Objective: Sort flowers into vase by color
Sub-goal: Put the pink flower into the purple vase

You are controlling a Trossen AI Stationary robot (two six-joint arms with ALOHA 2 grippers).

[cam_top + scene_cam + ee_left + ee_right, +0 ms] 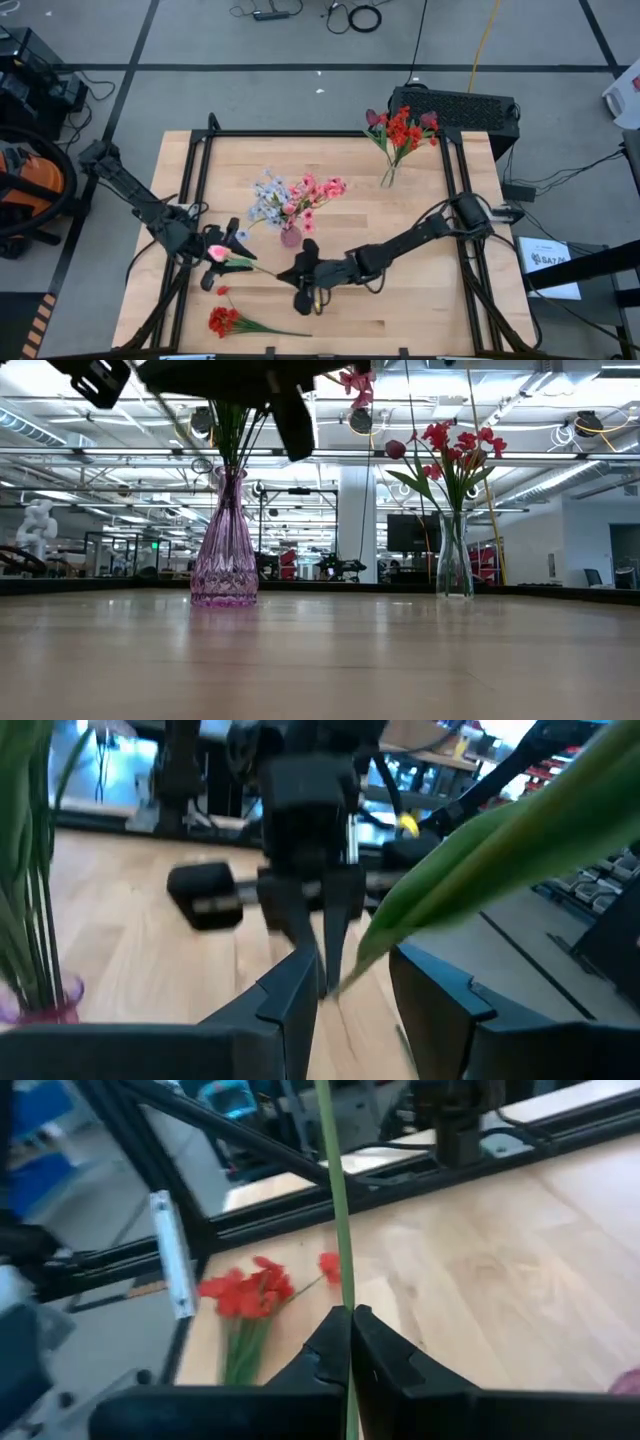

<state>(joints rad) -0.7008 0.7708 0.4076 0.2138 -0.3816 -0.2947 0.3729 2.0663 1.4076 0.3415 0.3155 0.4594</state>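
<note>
A pink-headed flower (218,254) with a thin green stem is held above the table between my two grippers. My right gripper (298,272) is shut on the stem. My left gripper (350,1010) is open at the head end, its fingers on either side of a green leaf (480,840); whether they touch it, I cannot tell. The pink glass vase (290,237) stands mid-table and holds pink and pale blue-white flowers (295,195). The clear vase (388,178) at the far right holds red flowers (403,128). My right gripper pinches the green stem (343,1295) between its two shut fingertips, near the end away from the pink head. It comes from the table's right, slanting down toward the near left. The flower is lifted clear of the table and lies roughly level.
A red spray (225,320) and a small red bud (222,291) lie on the wood near the table's near left edge. Black frame rails (200,190) run along the table's sides. Bare wood shows on the near right (420,310).
</note>
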